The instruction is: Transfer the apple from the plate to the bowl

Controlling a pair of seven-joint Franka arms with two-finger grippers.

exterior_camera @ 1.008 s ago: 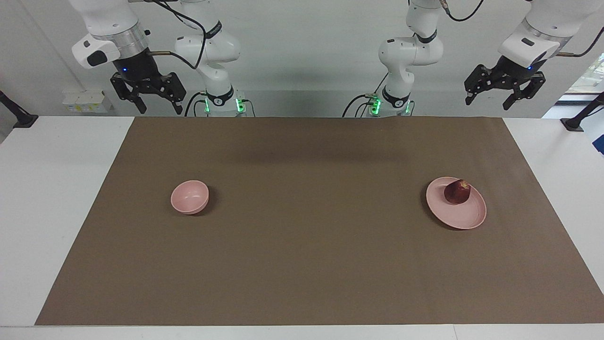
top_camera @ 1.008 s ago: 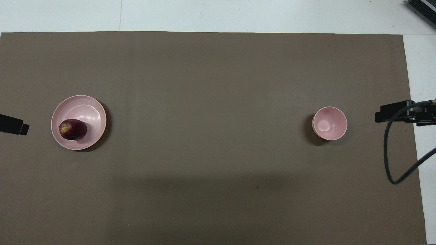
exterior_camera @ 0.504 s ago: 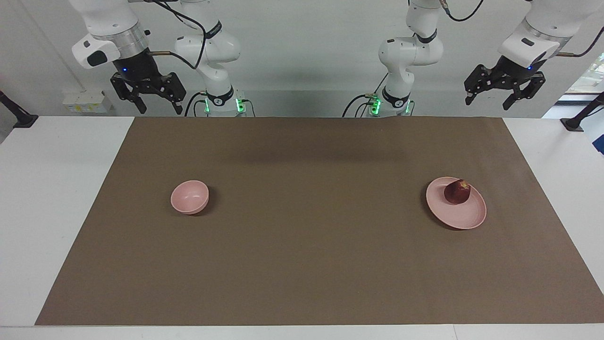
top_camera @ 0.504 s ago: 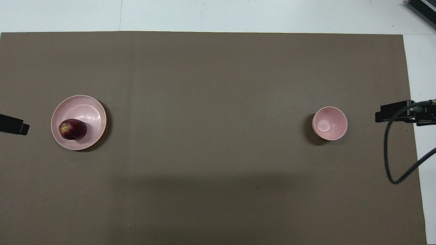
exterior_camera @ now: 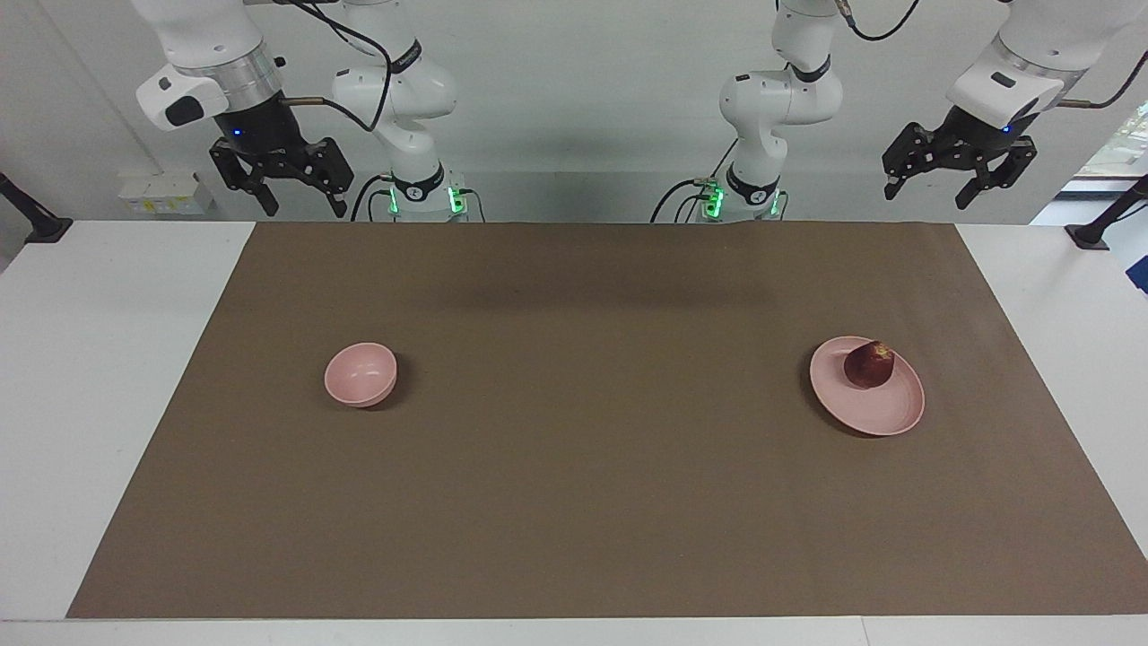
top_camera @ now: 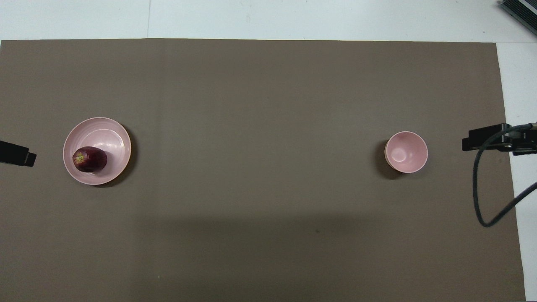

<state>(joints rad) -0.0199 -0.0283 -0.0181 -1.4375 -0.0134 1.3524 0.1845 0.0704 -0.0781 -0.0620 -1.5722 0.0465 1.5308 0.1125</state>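
The dark red apple [exterior_camera: 868, 364] [top_camera: 89, 159] lies on the wide pale pink plate [exterior_camera: 874, 414] [top_camera: 110, 135], toward the left arm's end of the brown mat. The small deep pink bowl [exterior_camera: 360, 374] [top_camera: 406, 152] stands empty toward the right arm's end. My left gripper [exterior_camera: 928, 196] hangs high over the table's edge by the robots, open and holding nothing. My right gripper [exterior_camera: 303, 212] hangs just as high at its own end, also open and empty. Neither is over the plate or the bowl.
A brown mat [exterior_camera: 574, 484] covers most of the white table [exterior_camera: 99, 377]. A black cable [top_camera: 482, 197] loops down from the right arm near the mat's edge. Black clamp stands [exterior_camera: 1099, 229] sit at the table's corners by the robots.
Both wrists have stayed in place. Apple, plate and bowl lie as before.
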